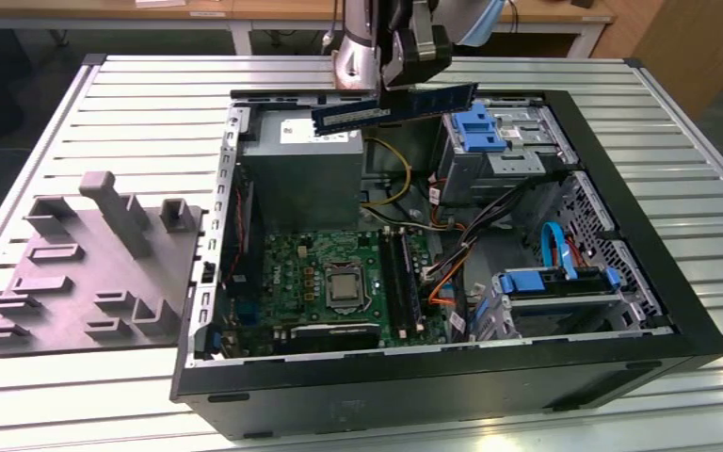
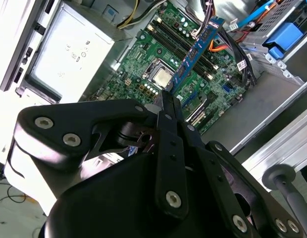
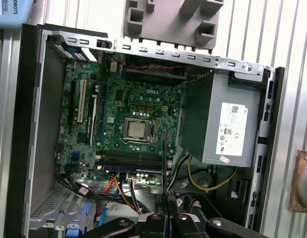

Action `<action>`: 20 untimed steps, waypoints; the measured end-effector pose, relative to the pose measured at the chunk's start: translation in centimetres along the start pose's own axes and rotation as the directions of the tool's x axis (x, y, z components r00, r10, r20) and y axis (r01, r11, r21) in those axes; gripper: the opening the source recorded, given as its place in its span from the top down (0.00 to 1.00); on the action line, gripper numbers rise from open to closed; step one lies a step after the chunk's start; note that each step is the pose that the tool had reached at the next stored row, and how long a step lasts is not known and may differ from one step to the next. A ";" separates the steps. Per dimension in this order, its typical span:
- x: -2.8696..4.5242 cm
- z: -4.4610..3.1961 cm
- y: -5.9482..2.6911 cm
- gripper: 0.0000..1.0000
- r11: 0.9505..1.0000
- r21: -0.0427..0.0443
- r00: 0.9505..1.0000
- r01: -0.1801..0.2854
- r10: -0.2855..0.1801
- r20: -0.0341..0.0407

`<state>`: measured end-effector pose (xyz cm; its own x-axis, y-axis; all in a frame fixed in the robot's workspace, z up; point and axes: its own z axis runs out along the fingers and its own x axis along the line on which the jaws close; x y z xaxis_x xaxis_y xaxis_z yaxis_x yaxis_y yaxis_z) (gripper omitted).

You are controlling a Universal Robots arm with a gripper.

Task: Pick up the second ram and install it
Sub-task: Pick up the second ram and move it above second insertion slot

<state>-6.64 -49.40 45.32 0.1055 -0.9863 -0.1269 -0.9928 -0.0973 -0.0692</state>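
1. Over on the exterior view's left, a grey moulded fixture (image 1: 91, 268) sits on the slatted metal desk (image 1: 663, 94), just beside the open black PC case (image 1: 462, 391).
2. Inside the case on that side, the grey power supply (image 1: 301, 165) takes the far end. The green motherboard (image 1: 324, 282) lies nearer the camera, with the CPU (image 1: 339, 288) bare in the middle of it and the black memory slots (image 1: 399, 273) just to its right.
3. Roughly centre, the hand (image 1: 402, 89) hangs above the far end of the case and it's got the second ram (image 1: 393, 106). The fingers are clamped tight on the stick's upper edge, about midway along.
4. The stick is up in the air, long side close to level with a slight tilt. It sits over the spot between the power supply and the drive cage, well clear of the motherboard and touching nothing but the hand.
5. It's the same in the second wrist view: the fingertips (image 2: 166, 106) are pinched together on the blue stick, which runs away from them with the motherboard far behind it.
6. On the right, one bright blue drive bracket (image 1: 477, 132) sits at the far end and another blue bracket (image 1: 556, 282) sits nearer the camera, with orange and black cables (image 1: 456, 273) bunched between them and the board.
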 end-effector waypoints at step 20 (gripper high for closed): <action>0.29 2.14 0.26 0.89 1.000 -0.001 1.000 0.001 -0.001 -0.010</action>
<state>-6.76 -49.43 43.15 0.1055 -0.9875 -0.1169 -0.9928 -0.0979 -0.0683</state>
